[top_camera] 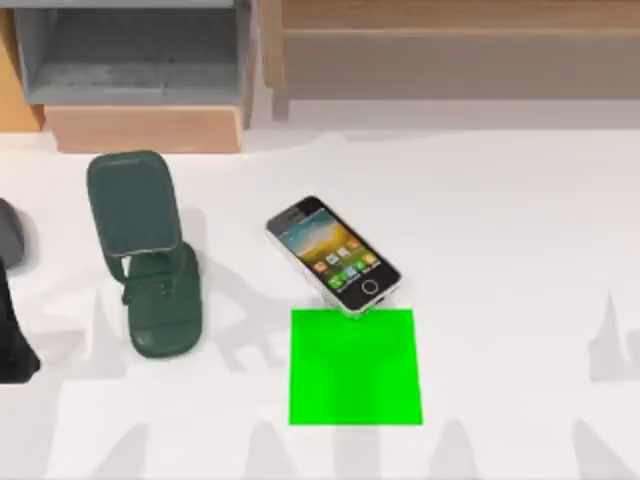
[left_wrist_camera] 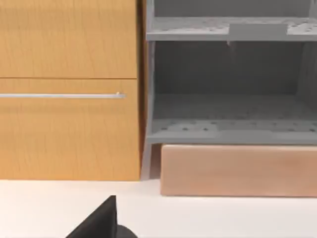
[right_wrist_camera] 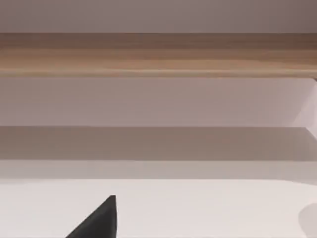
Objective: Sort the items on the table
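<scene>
Top view slanting down over table (top_camera: 520, 220), wrist views low, level, facing the back shelf units (left_wrist_camera: 228, 74).

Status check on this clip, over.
Left arm at table's left edge, by mouse. Phone flat at centre, touching green square. Stand left of phone.

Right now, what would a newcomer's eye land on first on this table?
The bright green square near the table's middle front, with the smartphone lying angled just behind it, its corner at the square's edge. Left of them stands the dark green phone stand, and the grey mouse sits at the far left edge.
</scene>
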You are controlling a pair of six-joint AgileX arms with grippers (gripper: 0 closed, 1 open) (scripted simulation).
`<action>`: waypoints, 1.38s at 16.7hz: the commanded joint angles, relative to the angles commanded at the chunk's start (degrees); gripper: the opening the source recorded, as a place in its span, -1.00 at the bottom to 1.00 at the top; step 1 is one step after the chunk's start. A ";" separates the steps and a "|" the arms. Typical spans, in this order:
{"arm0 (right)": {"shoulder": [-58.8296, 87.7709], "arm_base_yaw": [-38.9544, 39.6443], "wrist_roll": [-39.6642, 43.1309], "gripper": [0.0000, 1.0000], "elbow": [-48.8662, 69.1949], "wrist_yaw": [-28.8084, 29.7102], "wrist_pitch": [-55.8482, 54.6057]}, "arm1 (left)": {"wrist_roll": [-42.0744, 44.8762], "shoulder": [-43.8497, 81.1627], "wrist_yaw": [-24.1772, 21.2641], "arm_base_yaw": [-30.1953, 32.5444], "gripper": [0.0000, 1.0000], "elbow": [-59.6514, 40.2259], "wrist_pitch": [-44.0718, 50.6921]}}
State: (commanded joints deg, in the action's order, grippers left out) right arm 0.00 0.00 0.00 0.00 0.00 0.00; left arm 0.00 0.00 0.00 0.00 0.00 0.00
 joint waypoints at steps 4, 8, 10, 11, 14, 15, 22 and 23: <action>0.00 0.00 0.00 1.00 0.00 0.00 0.00 | -0.16 1.65 -0.01 -0.10 1.00 -1.40 0.92; 0.00 0.00 0.00 1.00 0.00 0.00 0.00 | -1.12 11.30 -0.08 -0.69 1.00 -9.63 6.36; 0.00 0.00 0.00 1.00 0.00 0.00 0.00 | -1.90 18.88 -0.13 -1.17 1.00 -16.10 10.66; 0.00 0.00 0.00 1.00 0.00 0.00 0.00 | -2.35 23.17 -0.15 -1.45 1.00 -19.77 13.10; 0.00 0.00 0.00 1.00 0.00 0.00 0.00 | -3.86 37.63 -0.23 -2.39 1.00 -32.15 21.33; 0.00 0.00 0.00 1.00 0.00 0.00 0.00 | -4.41 42.87 -0.26 -2.74 1.00 -36.65 24.33; 0.00 0.00 0.00 1.00 0.00 0.00 0.00 | -8.52 81.52 -0.39 -5.34 1.00 -69.67 46.29; 0.00 0.00 0.00 1.00 0.00 0.00 0.00 | -9.09 86.85 -0.40 -5.71 1.00 -74.20 49.31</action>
State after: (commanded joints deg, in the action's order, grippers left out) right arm 0.00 0.00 0.00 0.00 0.00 0.00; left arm -9.09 86.85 -0.40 -5.71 -74.20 49.31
